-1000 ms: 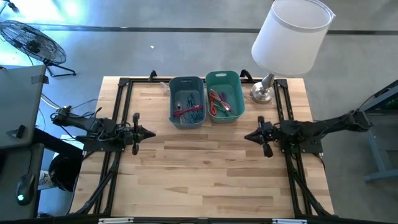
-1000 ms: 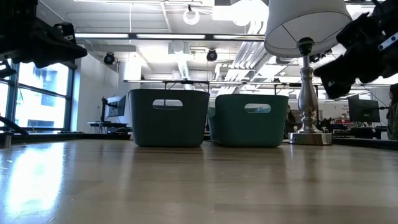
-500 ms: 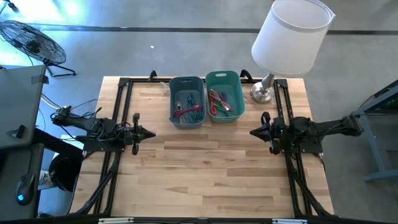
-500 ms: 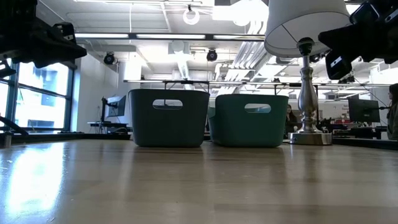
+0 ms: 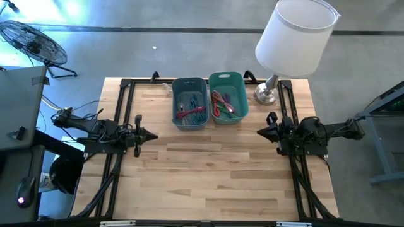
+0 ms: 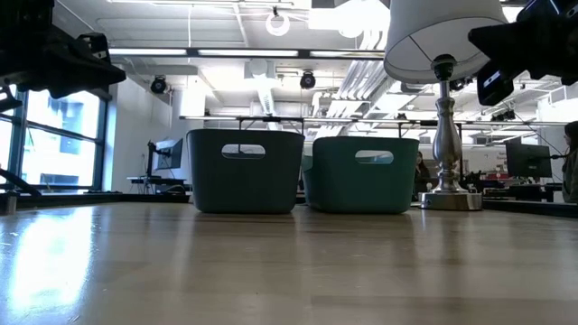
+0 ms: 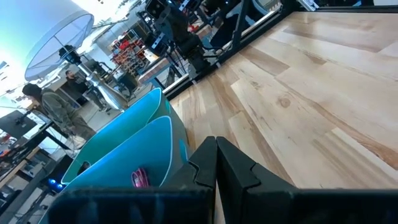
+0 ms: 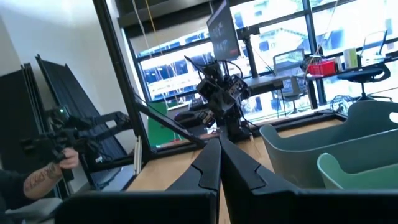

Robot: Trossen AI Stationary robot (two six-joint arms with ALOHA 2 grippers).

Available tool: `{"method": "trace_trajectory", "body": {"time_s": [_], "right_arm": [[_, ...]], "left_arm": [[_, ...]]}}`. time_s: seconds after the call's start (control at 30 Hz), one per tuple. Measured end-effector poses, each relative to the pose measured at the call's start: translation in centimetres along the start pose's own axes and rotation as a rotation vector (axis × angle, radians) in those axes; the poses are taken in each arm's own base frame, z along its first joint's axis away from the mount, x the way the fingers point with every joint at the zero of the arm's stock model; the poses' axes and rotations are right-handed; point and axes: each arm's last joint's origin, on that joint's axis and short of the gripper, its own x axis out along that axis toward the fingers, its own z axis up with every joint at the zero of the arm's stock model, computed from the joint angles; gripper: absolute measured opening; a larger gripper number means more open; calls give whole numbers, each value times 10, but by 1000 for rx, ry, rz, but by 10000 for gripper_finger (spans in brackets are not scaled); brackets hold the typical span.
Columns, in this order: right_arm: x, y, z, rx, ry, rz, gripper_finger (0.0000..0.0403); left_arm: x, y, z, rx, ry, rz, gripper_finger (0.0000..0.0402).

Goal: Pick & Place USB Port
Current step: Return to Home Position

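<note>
Now the left gripper (image 5: 149, 135) and right gripper (image 5: 260, 132) hover empty at opposite sides of the table (image 5: 208, 170), each with fingers pressed together, while the cables (image 5: 192, 114) lie inside the blue bin (image 5: 189, 80) and green bin (image 5: 226, 74).

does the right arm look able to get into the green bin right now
Probably yes: the right gripper hangs over bare table near the green bin, nothing between them, and the lamp stands off that path.
</note>
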Motion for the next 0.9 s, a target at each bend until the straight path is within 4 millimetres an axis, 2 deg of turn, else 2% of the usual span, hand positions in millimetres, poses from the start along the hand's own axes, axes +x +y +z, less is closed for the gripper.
{"method": "trace_trajectory", "body": {"time_s": [0.43, 0.7, 0.9], "right_arm": [[0, 0, -1, -1, 7, -2, 0], [0, 0, -1, -1, 7, -2, 0], [0, 0, -1, -1, 7, -2, 0]], "left_arm": [[0, 0, 1, -1, -14, -14, 0], [-1, 7, 12, 94, -145, 59, 0], [1, 2, 8, 75, -131, 11, 0]]}}
